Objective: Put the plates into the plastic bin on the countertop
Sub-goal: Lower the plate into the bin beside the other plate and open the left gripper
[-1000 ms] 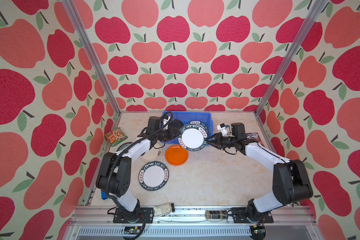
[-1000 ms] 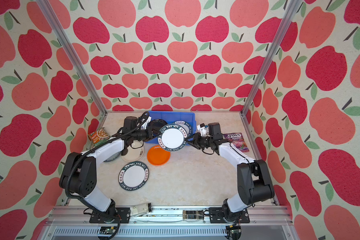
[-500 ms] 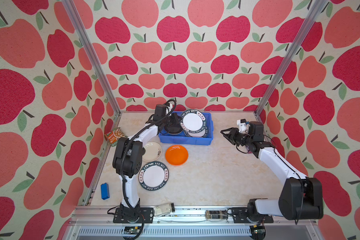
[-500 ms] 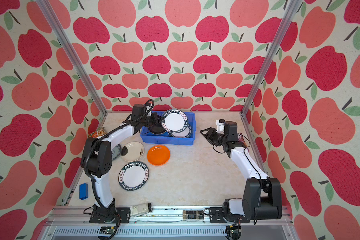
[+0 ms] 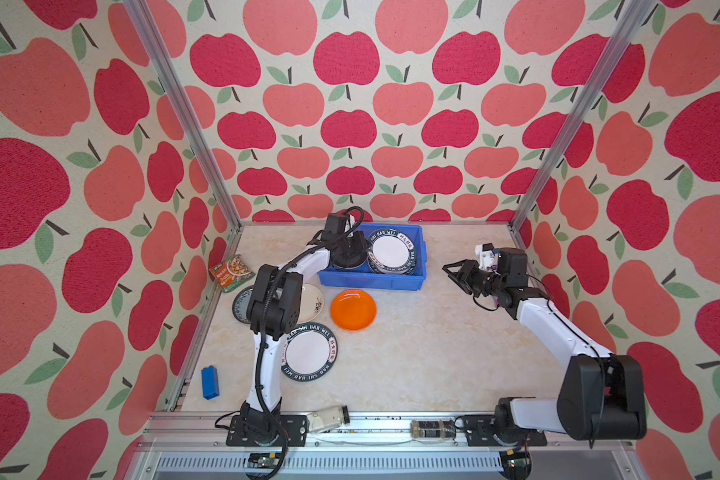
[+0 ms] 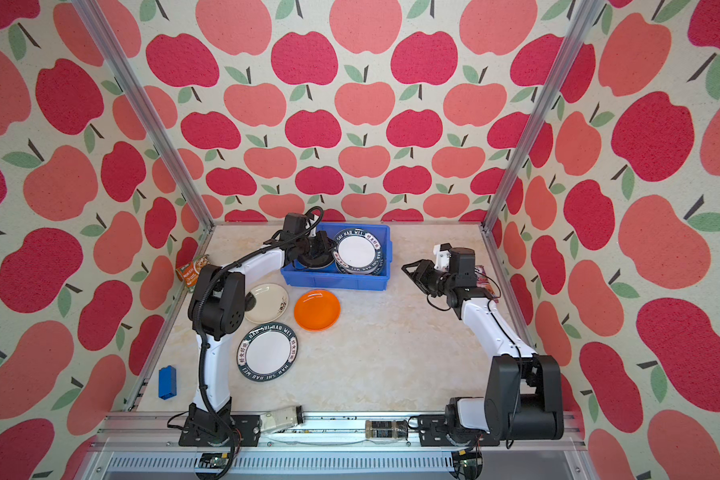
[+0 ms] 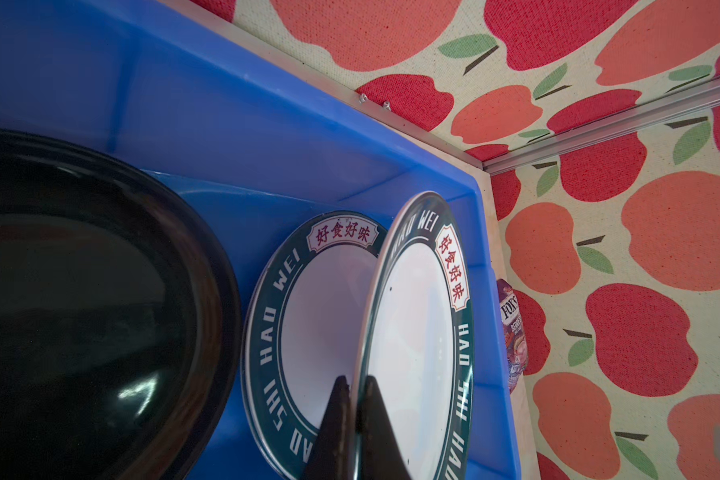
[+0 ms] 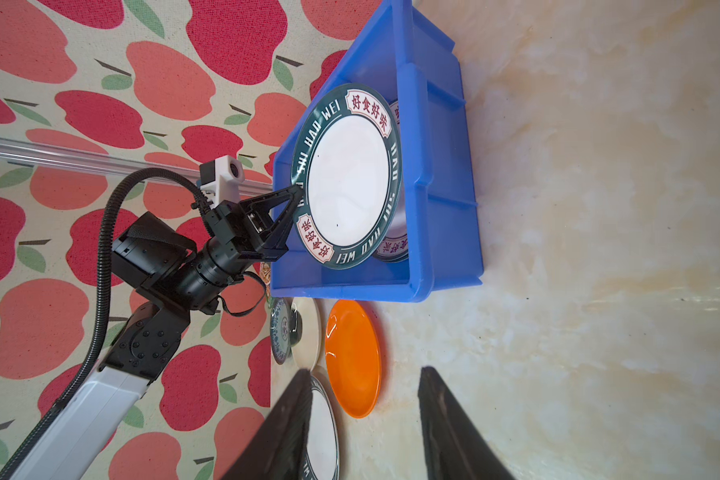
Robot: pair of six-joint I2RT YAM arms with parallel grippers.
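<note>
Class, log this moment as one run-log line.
left gripper: shut on lettered plate, tilted in plastic bin | right gripper: open, empty | orange plate: on countertop

left end effector (image 6: 331,250) clamped on lettered plate (image 6: 358,251) rim, inside blue bin (image 6: 333,280) | right end effector (image 6: 411,274) jaws apart, above countertop (image 6: 391,353)
</note>
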